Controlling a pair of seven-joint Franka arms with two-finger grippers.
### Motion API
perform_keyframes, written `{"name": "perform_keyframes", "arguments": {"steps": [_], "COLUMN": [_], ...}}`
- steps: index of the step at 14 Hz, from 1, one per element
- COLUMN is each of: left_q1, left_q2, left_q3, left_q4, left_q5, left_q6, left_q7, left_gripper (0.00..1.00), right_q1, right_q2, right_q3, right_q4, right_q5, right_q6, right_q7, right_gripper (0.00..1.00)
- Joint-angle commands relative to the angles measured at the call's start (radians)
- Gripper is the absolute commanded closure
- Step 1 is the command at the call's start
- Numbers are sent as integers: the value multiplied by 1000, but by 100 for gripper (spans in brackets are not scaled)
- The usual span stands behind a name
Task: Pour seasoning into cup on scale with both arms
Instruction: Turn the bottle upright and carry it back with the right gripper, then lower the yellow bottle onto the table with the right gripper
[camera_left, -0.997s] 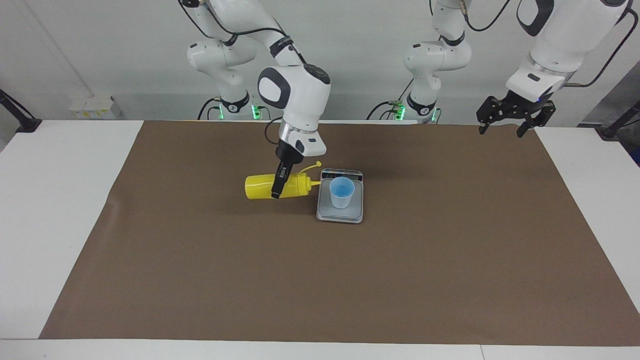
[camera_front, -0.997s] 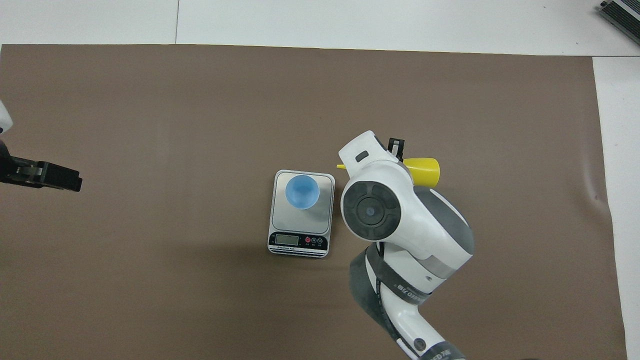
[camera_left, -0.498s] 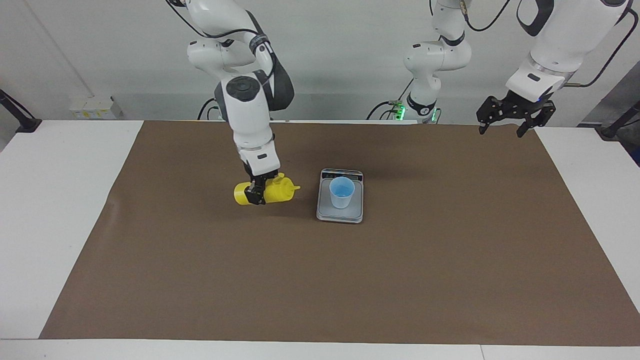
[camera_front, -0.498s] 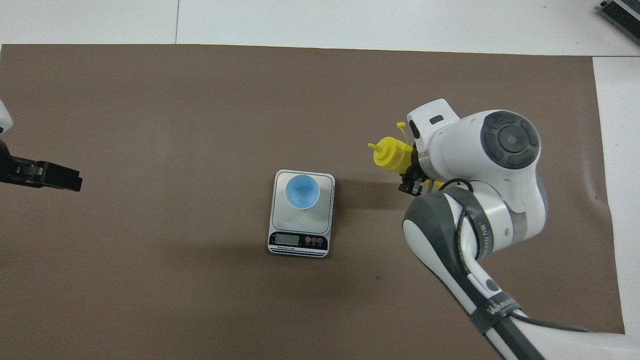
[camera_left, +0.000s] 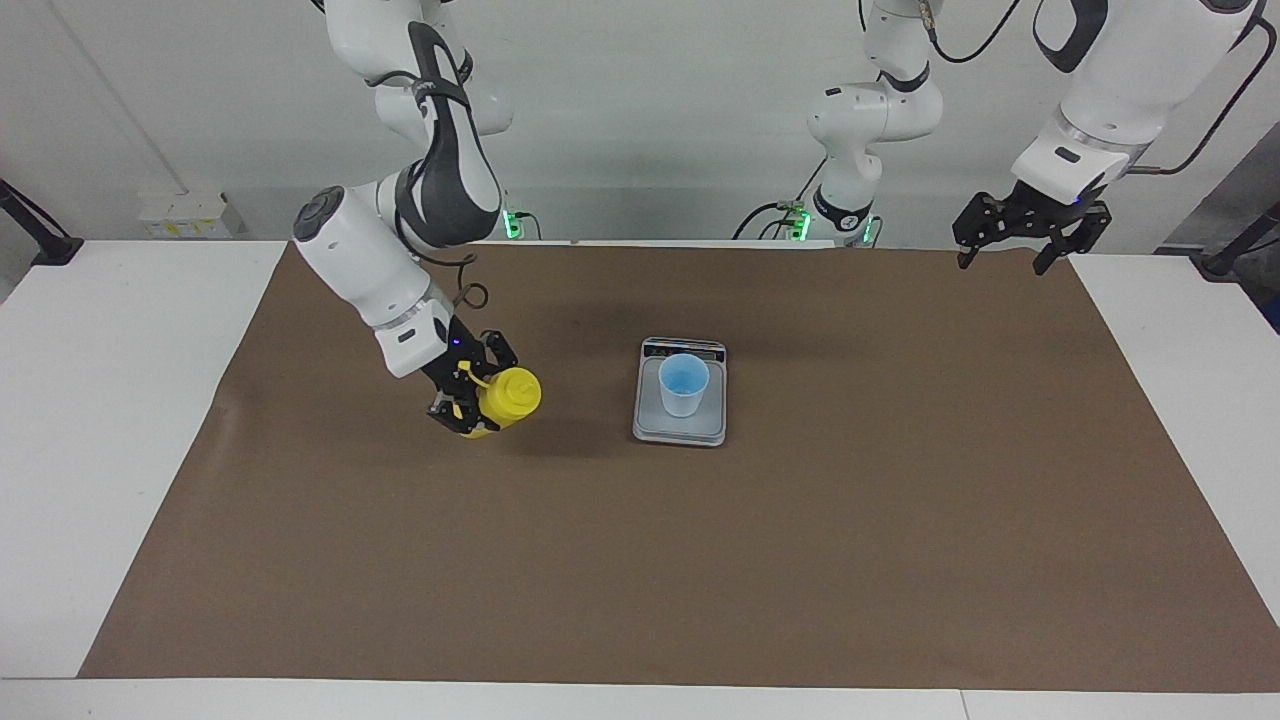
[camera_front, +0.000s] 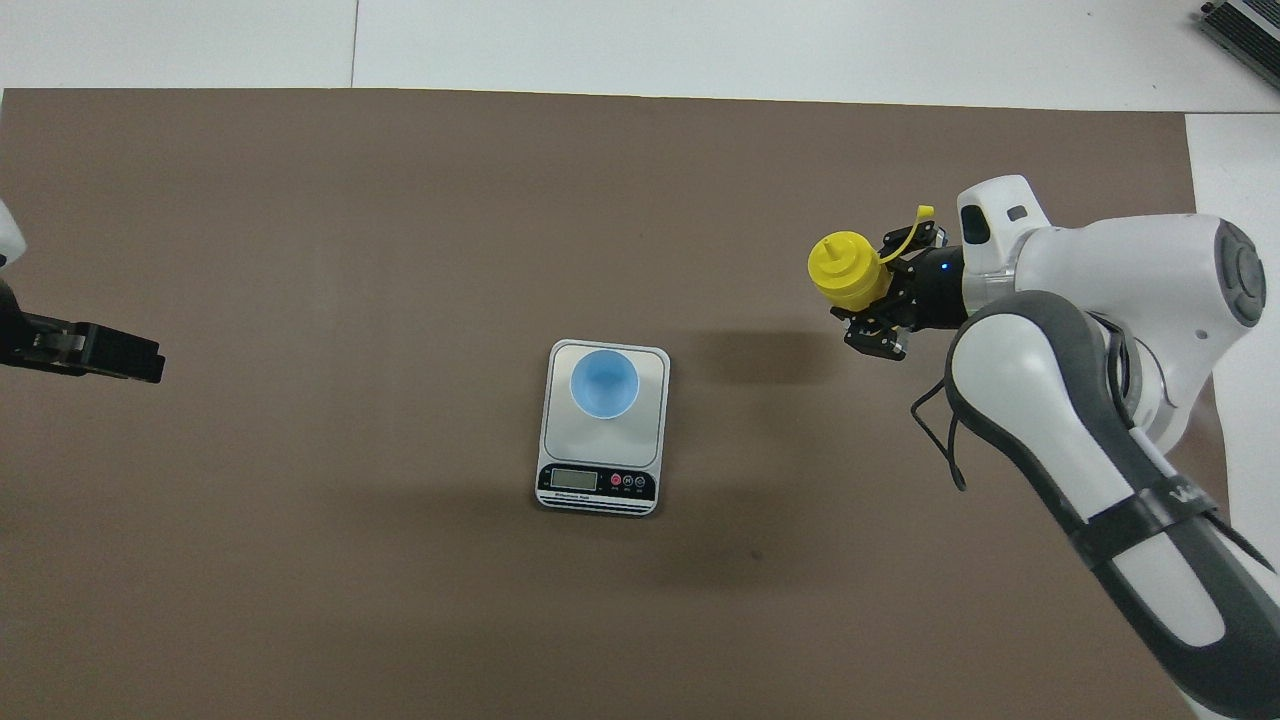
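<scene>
Seasoning bottle (camera_left: 505, 396) was held in the right gripper (camera_left: 466, 399), fingers closed around its body, over the brown mat (camera_left: 640, 560) toward the right arm's end of the bench (camera_left: 100, 420). From overhead the nozzle top faced the camera, so the bottle sat roughly upright or tipped a little; cap strap stuck out beside it. Whether its base touched the mat could not be told.

Near to far from the robots:
- Left gripper (camera_left: 1010, 245) hung over the mat's edge at the left arm's end, fingers spread, holding nothing. That arm was waiting.
- Scale (camera_left: 680, 425) lay mid-bench, display strip at the end nearer the robots.
- Cup (camera_left: 683, 385) stood upright on the weighing plate, no contents discernible.
- Bottle over the mat a shade farther out than the cup, well apart from the scale.

Step in hand, as judged: the bottle is grasped but moving away from the cup, so this reads as taking it away after pouring. A pour would call for carrying the nozzle over the cup's mouth, then tipping slowly so nothing lands on the plate. The cup looks light; a nudge could topple it.
</scene>
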Motion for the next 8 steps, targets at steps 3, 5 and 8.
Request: {"name": "perform_keyframes", "arguments": {"steps": [3,5,8], "left_q1": [11,13,13], "left_q2": [-33,-33,-33], "left_q3": [-6,-6,-6], "left_q4": [-36,-36,-36], "left_q5": [3,3,3], "left_q6": [8,8,8], "left_q7": [-8,-8,-8], "left_gripper": [0,0,0], "right_q1": [-81,-116,-132], "right_q2": [33,44,67], "right_q3": [12,12,12], "right_q4": [-37,-51,-97], "right_q5": [279,356,564], "right_q6": [31,18,4], "right_q7": [-296,-363,-521], "right_gripper": [100,100,100]}}
